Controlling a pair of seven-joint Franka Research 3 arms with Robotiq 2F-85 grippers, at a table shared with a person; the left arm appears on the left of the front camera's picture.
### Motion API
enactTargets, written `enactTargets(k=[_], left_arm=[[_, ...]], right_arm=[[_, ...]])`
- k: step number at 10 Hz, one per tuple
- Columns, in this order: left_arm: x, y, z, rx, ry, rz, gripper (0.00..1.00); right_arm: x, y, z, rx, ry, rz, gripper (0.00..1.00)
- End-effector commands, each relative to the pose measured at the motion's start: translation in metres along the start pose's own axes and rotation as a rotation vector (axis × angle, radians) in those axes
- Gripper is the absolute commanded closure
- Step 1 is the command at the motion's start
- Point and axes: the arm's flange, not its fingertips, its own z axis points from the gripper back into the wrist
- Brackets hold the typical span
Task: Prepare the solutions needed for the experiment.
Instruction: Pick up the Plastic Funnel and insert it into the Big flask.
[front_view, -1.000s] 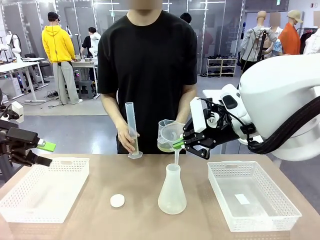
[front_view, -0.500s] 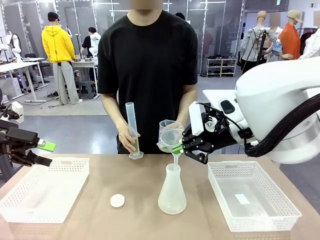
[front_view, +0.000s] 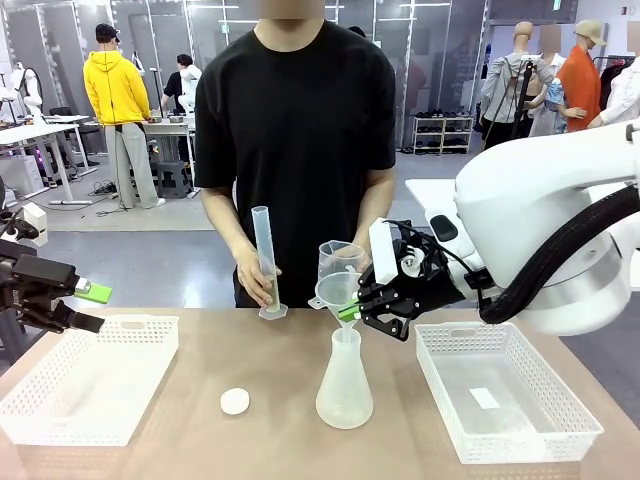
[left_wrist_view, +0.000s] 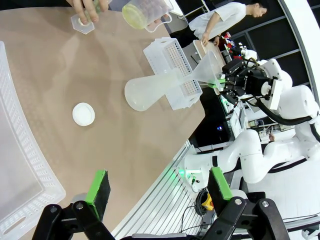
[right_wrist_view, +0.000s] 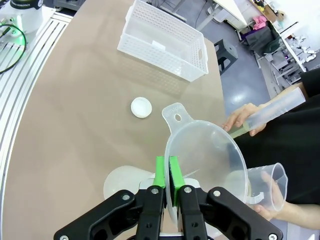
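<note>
From the front, the funnel (front_view: 335, 292) hides the lower part of the beaker (front_view: 341, 254). What the frosted flask (front_view: 344, 385) contains cannot be told. In the right wrist view the right gripper (right_wrist_view: 167, 161) covers most of it.

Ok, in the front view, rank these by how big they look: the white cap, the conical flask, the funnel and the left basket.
1. Left basket, largest by far.
2. Conical flask.
3. Funnel, smaller than the flask just below it.
4. White cap, smallest.
</note>
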Motion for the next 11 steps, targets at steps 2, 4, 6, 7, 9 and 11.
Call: enactTargets(k=[2, 4, 6, 7, 9, 11], left_arm=[[0.002, 0.000, -0.002, -0.026, -0.016, -0.018, 0.00], [0.002, 0.000, -0.002, -0.026, -0.016, -0.018, 0.00], [0.002, 0.000, -0.002, -0.026, -0.016, -0.018, 0.00], [0.002, 0.000, -0.002, -0.026, -0.016, -0.018, 0.00], [0.002, 0.000, -0.002, -0.026, -0.016, -0.018, 0.00], [0.002, 0.000, -0.002, -0.026, -0.016, -0.018, 0.00]], right_arm=[[-0.015, 0.000, -0.019, -0.003, -0.018, 0.006, 0.95], [-0.018, 0.004, -0.021, 0.003, -0.016, -0.005, 0.95], [-0.021, 0.005, -0.023, -0.001, -0.019, -0.009, 0.91], [-0.021, 0.005, -0.024, 0.001, -0.022, -0.012, 0.84], [-0.023, 0.006, -0.025, 0.002, -0.016, -0.018, 0.70], [-0.022, 0.006, -0.025, 0.003, -0.010, -0.024, 0.67]])
